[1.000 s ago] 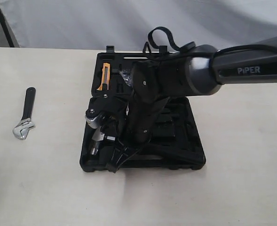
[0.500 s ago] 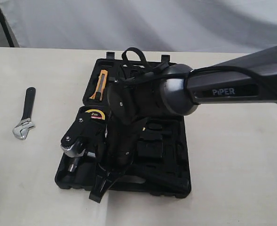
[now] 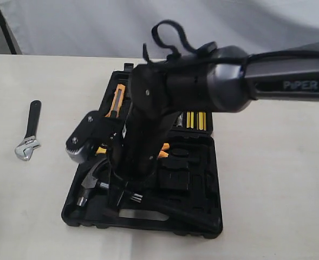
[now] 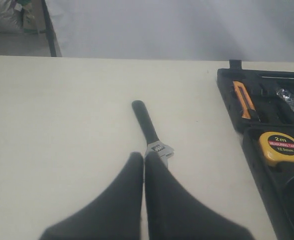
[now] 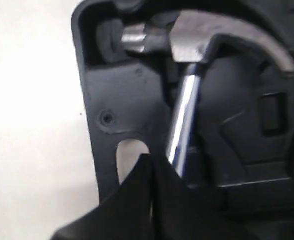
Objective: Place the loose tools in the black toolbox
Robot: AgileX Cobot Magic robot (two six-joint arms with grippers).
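The black toolbox (image 3: 202,179) lies open mid-table. A steel claw hammer (image 3: 91,181) rests in a recess along its left side; in the right wrist view its head (image 5: 201,37) and shiny shaft show plainly. My right gripper (image 5: 149,160) is shut and empty, its tips over the case rim by the slot handle (image 5: 132,152), right beside the hammer's shaft. The silver adjustable wrench (image 3: 28,135) lies loose on the table, left of the case. My left gripper (image 4: 144,156) is shut and empty, its tips high above the table. A tape measure is clearly visible.
Inside the case sit a yellow tape measure (image 4: 282,148), an orange utility knife (image 4: 242,99), a row of yellow bits (image 3: 194,120) and orange-handled pliers (image 3: 162,149). The right arm (image 3: 213,86) covers the case's middle. A white backdrop stands behind the table.
The toolbox has slid toward the table's front left under the right arm. The arm's wrist has since lifted, uncovering the hammer head in the case. The wrench has not moved.
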